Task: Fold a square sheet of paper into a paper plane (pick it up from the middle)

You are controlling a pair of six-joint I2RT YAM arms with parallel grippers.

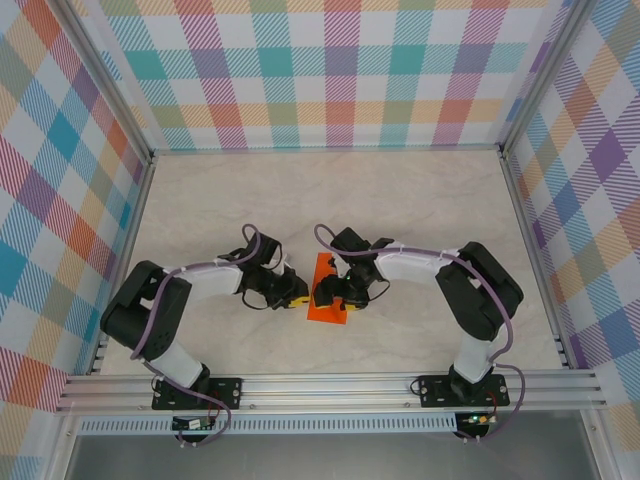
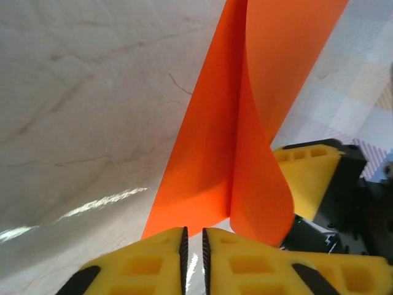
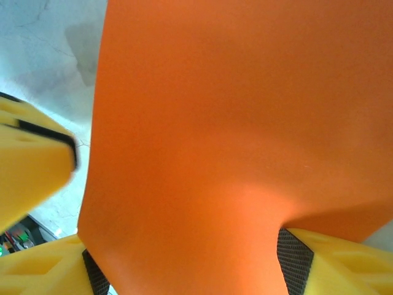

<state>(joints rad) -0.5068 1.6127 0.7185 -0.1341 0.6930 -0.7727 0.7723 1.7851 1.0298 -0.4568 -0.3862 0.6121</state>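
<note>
With the left gripper (image 2: 193, 258) nearly closed on nothing and the right gripper (image 3: 196, 264) part open around the curled sheet (image 1: 326, 295) between the arms, a push could crumple it.

The sheet of paper (image 1: 322, 296) lies on the table (image 1: 420, 200) between my left gripper (image 1: 292, 292) and my right gripper (image 1: 336, 296), near the middle.

Bright orange paper (image 2: 245, 123), yellow-fingered hands (image 1: 292, 293), pale marbled table (image 1: 300, 190), multicoloured plaid walls (image 1: 330, 70).
</note>
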